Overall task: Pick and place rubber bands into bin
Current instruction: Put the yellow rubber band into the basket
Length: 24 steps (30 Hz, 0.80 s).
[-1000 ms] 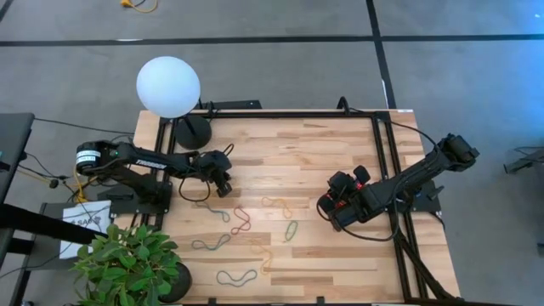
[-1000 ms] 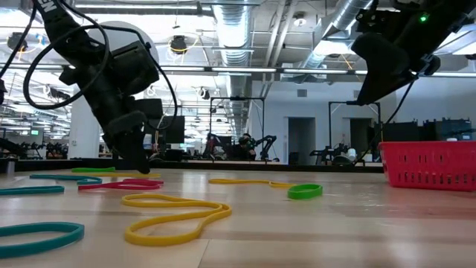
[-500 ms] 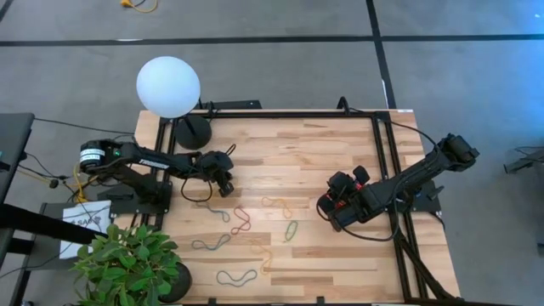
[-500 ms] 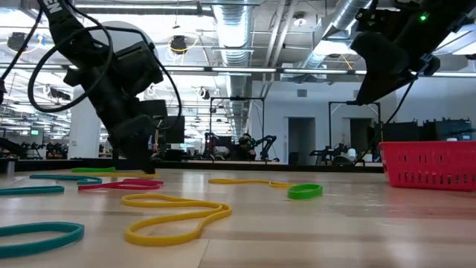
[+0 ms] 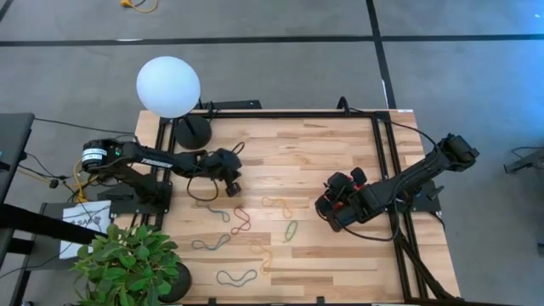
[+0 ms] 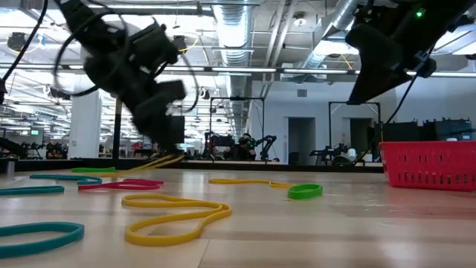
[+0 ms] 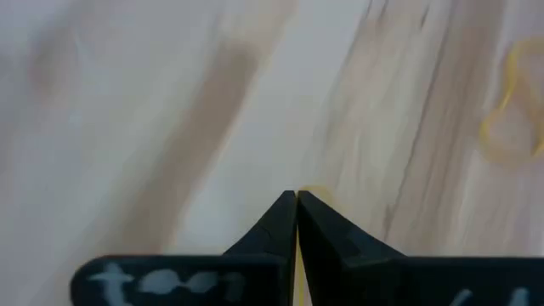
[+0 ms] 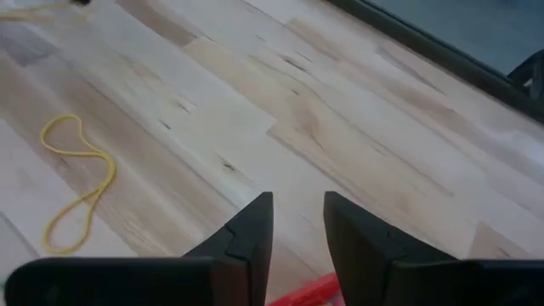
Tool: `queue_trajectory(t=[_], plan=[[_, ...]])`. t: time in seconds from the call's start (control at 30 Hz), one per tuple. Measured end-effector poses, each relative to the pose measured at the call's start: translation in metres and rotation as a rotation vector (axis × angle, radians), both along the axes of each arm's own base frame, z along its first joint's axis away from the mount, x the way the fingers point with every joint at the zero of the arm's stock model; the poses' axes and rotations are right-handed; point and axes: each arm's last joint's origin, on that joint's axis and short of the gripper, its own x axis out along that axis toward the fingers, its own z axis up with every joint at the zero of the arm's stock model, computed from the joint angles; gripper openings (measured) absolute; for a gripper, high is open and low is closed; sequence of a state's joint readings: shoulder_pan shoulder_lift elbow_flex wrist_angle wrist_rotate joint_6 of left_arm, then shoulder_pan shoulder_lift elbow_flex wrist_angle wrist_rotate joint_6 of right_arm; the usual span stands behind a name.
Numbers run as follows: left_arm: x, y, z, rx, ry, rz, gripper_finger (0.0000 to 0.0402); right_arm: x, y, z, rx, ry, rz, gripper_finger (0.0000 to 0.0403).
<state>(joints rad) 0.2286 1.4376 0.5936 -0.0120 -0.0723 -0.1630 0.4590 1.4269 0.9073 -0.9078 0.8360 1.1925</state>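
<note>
The left gripper [image 5: 232,186] is over the table's [image 5: 297,140] left-middle, its jaws pinched together on a yellow rubber band [image 6: 158,161] that trails from the tips down toward the wood. The other rubber bands [image 5: 242,221] lie loose on the boards nearby. The right gripper [image 8: 297,223] waits with jaws apart above the red bin [image 6: 429,165] at the table's right side.

Scattered across the desk [image 5: 323,144] middle: rubber bands [image 5: 242,225]. Left of them, above the desk: left end effector [image 5: 231,185]. Right of them: right end effector [image 5: 330,206], over the bin [image 6: 428,165]. At the far left corner: lamp [image 5: 170,89]. At the near left corner: plant [image 5: 127,263].
</note>
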Motion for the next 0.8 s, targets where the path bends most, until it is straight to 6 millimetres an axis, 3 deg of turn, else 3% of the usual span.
queue_trajectory(t=[0.37, 0.5, 0.8], plan=[[0.047, 0.000, 0.077, 0.205, -0.211, -0.228, 0.0000, 0.018, -0.028, 0.002, -0.011, -0.014, -0.052, 0.0102], [0.050, 0.000, 0.084, 0.238, -0.225, -0.255, 0.0000, 0.033, -0.034, 0.003, 0.029, 0.022, 0.101, 0.0105], [0.051, 0.000, 0.082, 0.238, -0.210, -0.253, 0.0000, 0.068, -0.051, 0.022, -0.024, -0.138, 0.348, 0.0157]])
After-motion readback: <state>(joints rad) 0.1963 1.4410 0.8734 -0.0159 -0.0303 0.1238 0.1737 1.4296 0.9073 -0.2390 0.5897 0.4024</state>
